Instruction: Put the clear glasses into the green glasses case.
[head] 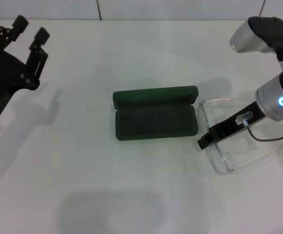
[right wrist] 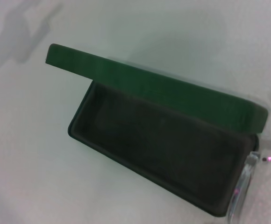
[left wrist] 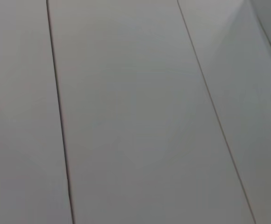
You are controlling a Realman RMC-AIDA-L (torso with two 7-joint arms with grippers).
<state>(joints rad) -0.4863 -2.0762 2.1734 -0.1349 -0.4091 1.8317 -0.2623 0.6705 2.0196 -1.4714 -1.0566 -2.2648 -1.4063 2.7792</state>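
Since the clear plastic-framed glasses [head: 218, 141] lie on the white table [head: 141, 195] just right of the open dark green hard case [head: 155, 119], they look light, slick, fragile. Right tool [head: 203, 142] sits at the frame; can't tell its fingers. Left tool [head: 30, 28] is spread, parked far left.

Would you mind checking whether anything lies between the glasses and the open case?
Nothing visible does. The glasses lie on the table just to the right of the case, whose lid is up and whose tray is empty. The right gripper is at the glasses.
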